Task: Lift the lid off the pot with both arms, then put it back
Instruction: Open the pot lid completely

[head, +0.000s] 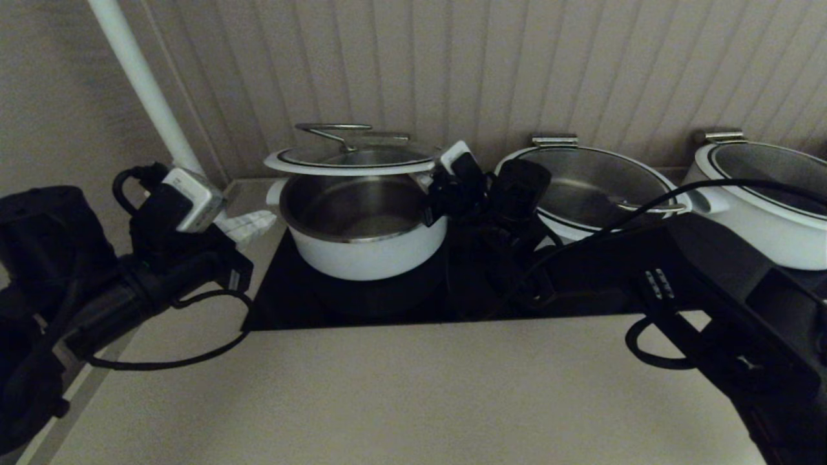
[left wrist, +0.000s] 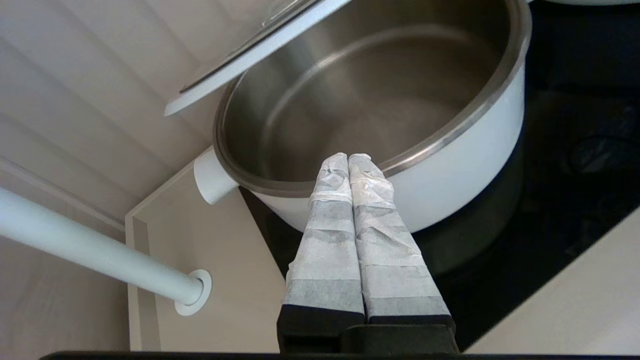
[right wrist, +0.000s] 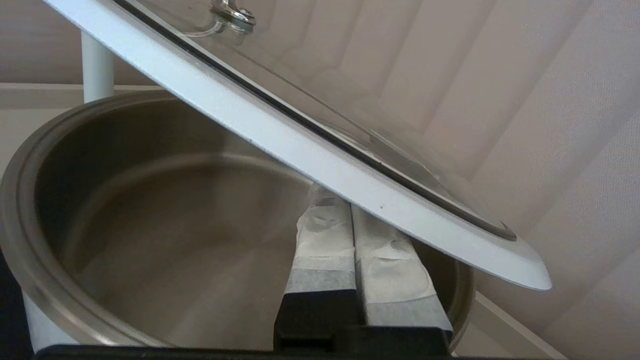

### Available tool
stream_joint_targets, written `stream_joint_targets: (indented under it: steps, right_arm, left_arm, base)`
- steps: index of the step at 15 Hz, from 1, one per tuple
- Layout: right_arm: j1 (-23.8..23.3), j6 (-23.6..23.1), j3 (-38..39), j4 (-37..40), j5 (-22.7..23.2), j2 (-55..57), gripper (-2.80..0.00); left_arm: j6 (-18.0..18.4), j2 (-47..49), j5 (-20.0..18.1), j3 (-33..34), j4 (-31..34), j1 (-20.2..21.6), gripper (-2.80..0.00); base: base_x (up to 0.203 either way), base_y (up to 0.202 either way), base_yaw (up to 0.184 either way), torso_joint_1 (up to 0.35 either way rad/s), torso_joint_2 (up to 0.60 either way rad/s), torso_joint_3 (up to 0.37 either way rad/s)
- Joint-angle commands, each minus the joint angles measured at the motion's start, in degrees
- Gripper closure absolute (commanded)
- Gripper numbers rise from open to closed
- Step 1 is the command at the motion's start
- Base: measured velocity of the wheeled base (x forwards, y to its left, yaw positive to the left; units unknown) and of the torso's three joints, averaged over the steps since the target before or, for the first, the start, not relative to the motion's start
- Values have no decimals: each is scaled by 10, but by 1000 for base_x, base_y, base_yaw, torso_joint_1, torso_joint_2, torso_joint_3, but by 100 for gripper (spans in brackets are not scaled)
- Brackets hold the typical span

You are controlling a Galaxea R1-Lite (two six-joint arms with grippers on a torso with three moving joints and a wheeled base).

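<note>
The pot (head: 362,252) stands on the black cooktop, its steel inside showing. The lid (head: 352,158) is raised off it and tilted, with its loop handle on top. My right gripper (head: 434,188) is at the pot's right rim. In the right wrist view its shut fingers (right wrist: 325,235) reach under the lid's white rim (right wrist: 280,135) over the pot (right wrist: 125,210), with the lid lying on them. My left gripper (head: 249,226) is beside the pot's left handle. It is shut and empty (left wrist: 348,158) in front of the pot's wall (left wrist: 465,170), clear of the lid (left wrist: 260,47).
Two wider white pots stand to the right, one (head: 594,194) close behind my right wrist and one (head: 769,200) at the far right. A white pole (head: 142,84) rises at the back left. A panelled wall is close behind. The beige counter (head: 387,387) spreads in front.
</note>
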Motion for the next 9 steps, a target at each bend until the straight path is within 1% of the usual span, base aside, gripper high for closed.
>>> stream_joint_targets:
  steps: [1,9]
  right_arm:
    - [0,-1,1,-4,1,-5,0]
    - [1,-3,1,-5,1,-4,0]
  left_arm:
    - [1,20,-1,-13,-4,0,0]
    - [3,96,-1,-125,-4,-2,0]
  base:
    - [0,0,0,0,0,0]
    - [0,0,0,0,0,0]
